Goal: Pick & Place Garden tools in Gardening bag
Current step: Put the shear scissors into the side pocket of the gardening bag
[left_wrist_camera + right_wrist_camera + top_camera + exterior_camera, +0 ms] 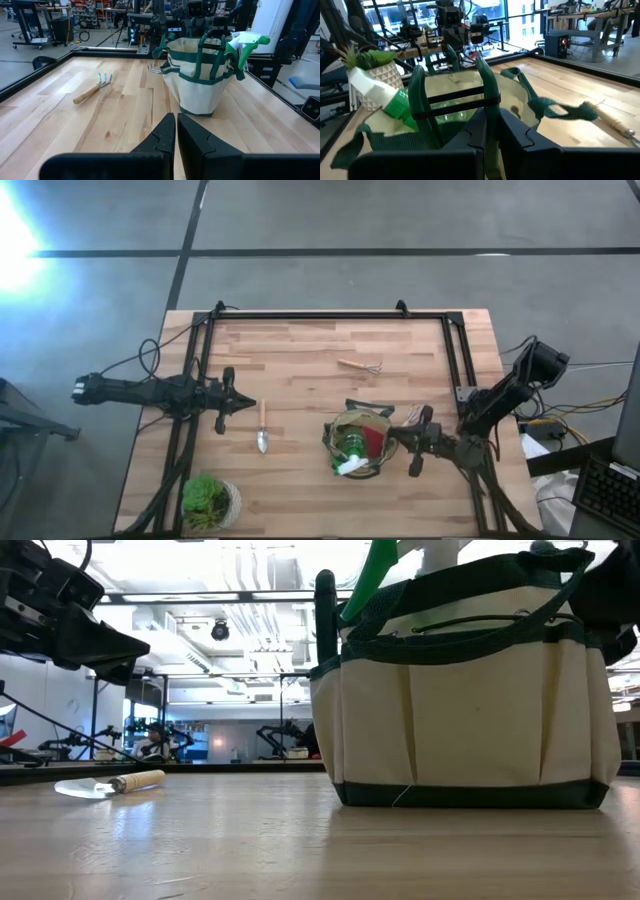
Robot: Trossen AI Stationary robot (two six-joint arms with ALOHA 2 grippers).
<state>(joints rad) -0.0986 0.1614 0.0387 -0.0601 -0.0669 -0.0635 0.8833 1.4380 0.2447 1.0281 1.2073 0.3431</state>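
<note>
The olive-tan gardening bag stands on its base at the table's near right. It holds a green spray bottle with a white nozzle and a red item. My right gripper is at the bag's right rim, shut on a green strap of the bag. A wooden-handled trowel lies flat left of the bag. A rake fork lies farther back. Another fork lies beside the bag. My left gripper is shut and empty, left of the trowel. My right gripper pinches one green strap of the bag between its two fingers. It comes from the table's right side, over the bag's rim. The green straps stand up at the bag's rim.
A leafy plant in a pale pot stands at the near left corner. A black frame rail runs along the far edge and both sides. Bare wood lies between the trowel and the bag.
</note>
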